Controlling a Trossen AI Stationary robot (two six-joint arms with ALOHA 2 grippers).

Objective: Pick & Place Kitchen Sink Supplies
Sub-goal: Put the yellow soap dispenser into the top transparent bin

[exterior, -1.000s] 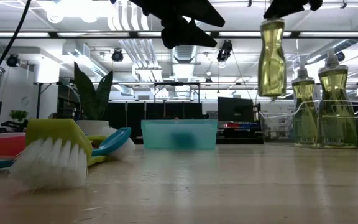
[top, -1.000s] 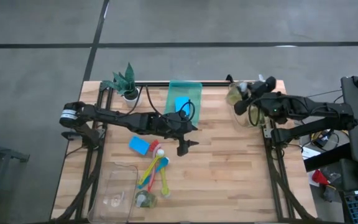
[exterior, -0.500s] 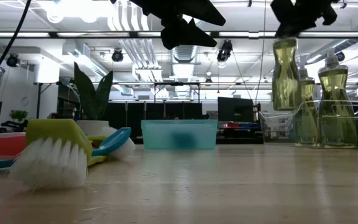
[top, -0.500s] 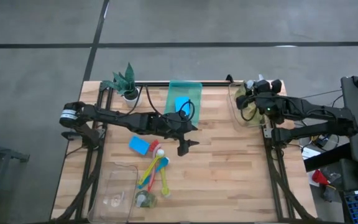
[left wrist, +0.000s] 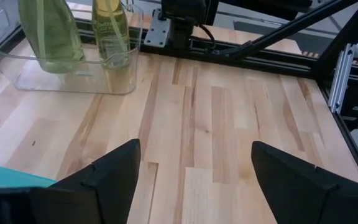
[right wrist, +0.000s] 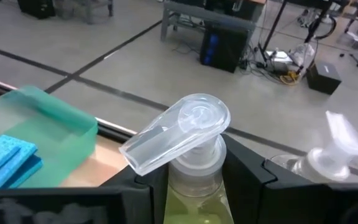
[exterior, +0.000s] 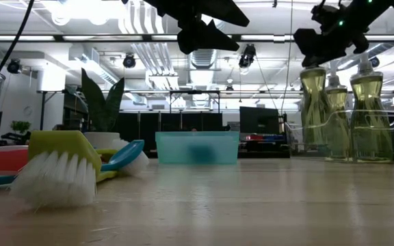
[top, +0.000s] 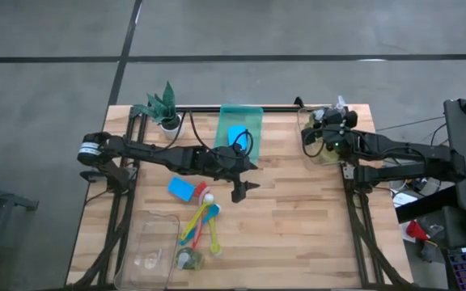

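Observation:
My right gripper (exterior: 334,37) is shut on a clear bottle of yellowish soap (exterior: 314,109) at the table's far right. The bottle's lower part is inside a clear tray (top: 312,149), beside two more soap bottles (exterior: 369,113). My left gripper (top: 241,190) hangs open above the table's middle, touching nothing. A blue sponge (top: 182,189) and several coloured brushes (top: 201,226) lie on the table below and to the left of it. A small round object lies near the front. The green tray (top: 239,117) at the far edge holds a blue sponge (top: 237,135). My right gripper pinches the bottle's neck (right wrist: 194,169) between its two fingers, just under the clear pump head (right wrist: 185,127). The fingers come nearly level from the table's right side. The bottle hangs upright below them; I cannot tell whether its base stands on the tray floor.
A potted plant (top: 162,105) stands at the far left corner. A second clear tray (top: 148,250) lies at the near left. Bare wood spreads over the table's middle and near right (left wrist: 216,124).
My right gripper has gone down and a little toward the table's right edge with the soap bottle. The bottle, upright throughout, has sunk from above the clear tray to beside the two bottles in it.

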